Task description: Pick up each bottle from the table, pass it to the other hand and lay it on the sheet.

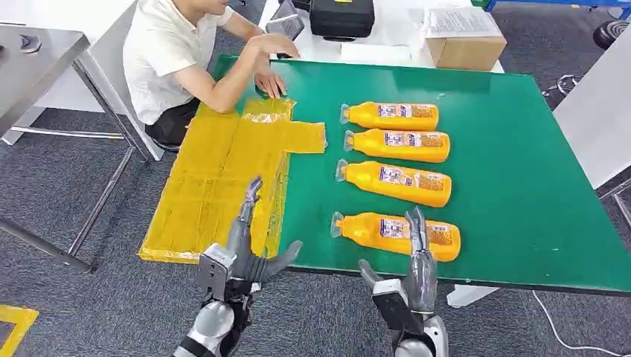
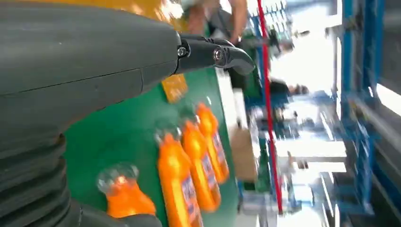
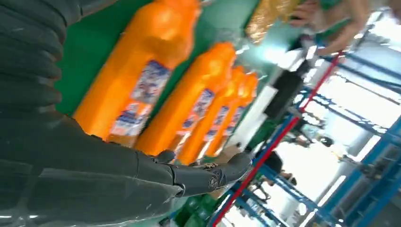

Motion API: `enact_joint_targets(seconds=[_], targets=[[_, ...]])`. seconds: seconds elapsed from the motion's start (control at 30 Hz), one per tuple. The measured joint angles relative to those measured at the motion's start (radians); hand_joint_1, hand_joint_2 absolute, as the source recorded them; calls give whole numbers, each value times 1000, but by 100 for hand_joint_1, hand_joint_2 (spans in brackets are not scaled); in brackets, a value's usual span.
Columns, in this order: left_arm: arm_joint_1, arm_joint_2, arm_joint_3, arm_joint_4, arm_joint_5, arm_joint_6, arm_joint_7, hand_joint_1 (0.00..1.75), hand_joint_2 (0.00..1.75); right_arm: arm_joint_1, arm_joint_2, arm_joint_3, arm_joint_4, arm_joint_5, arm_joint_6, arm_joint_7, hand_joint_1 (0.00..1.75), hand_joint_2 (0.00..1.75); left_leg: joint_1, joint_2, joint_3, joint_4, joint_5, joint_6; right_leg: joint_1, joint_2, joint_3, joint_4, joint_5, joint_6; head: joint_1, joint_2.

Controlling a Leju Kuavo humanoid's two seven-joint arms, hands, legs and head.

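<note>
Several orange bottles lie on their sides in a column on the green table [image 1: 521, 171], clear caps pointing left. The nearest bottle [image 1: 398, 234] [image 3: 137, 75] lies just beyond my right hand [image 1: 409, 271], whose spread fingers reach over its label end and hold nothing. The farthest bottle [image 1: 391, 115] lies near the table's middle. A yellow sheet [image 1: 219, 178] covers the table's left part. My left hand [image 1: 245, 249] hovers open over the sheet's near edge, fingers [image 2: 213, 54] extended. The left wrist view has the bottles [image 2: 189, 165] in a row.
A person in a white shirt [image 1: 167, 56] sits at the far left corner with a hand [image 1: 271, 82] on the sheet's far end. A cardboard box [image 1: 465, 37] and a black case [image 1: 342, 16] stand beyond the table. A metal table [image 1: 37, 52] stands left.
</note>
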Motion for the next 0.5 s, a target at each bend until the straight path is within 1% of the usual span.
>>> enact_joint_targets(seconds=[0.17,0.23,0.33,0.47,0.5], targets=[[54,8,4,-80,0,3,16,0,175,12,-23,0,16,19,-14,18,0,175,0,0,0,0,0,0,0,0,0,0,0,0,0,0],[64,10,6,-99,-8,11,16,0,175,13,-29,1,21,52,-24,42,0,175,0,0,0,0,0,0,0,0,0,0,0,0,0,0],[81,16,7,-133,-34,17,32,0,175,12,-52,6,37,169,-31,130,0,175,0,0,0,0,0,0,0,0,0,0,0,0,0,0],[101,22,-6,-167,-50,10,54,0,175,11,-95,24,48,283,-29,212,0,175,0,0,0,0,0,0,0,0,0,0,0,0,0,0],[104,23,-13,-176,-53,9,57,0,175,11,-114,32,48,331,-29,242,0,175,0,0,0,0,0,0,0,0,0,0,0,0,0,0]])
